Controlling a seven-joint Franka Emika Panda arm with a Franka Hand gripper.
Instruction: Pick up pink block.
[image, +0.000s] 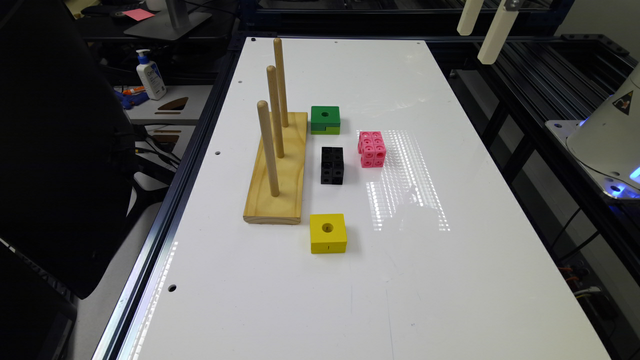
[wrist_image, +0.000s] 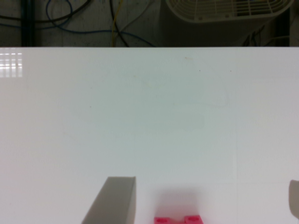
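The pink block (image: 372, 149) is a small bright pink cube of snap-together cubes with round holes. It sits on the white table (image: 320, 300) near the middle, to the exterior view's right of the black block (image: 332, 165). My gripper (image: 475, 46) hangs high above the table's far right part, well away from the pink block. In the wrist view the gripper (wrist_image: 205, 186) is open, its two pale fingers (wrist_image: 114, 203) set wide apart with nothing between them. A sliver of the pink block (wrist_image: 179, 220) shows at the picture's edge between them.
A wooden base with three upright pegs (image: 277, 170) stands to the exterior view's left of the blocks. A green block (image: 325, 120) lies behind the black one, a yellow block (image: 328, 233) in front. The arm's white base (image: 607, 130) sits off the right edge.
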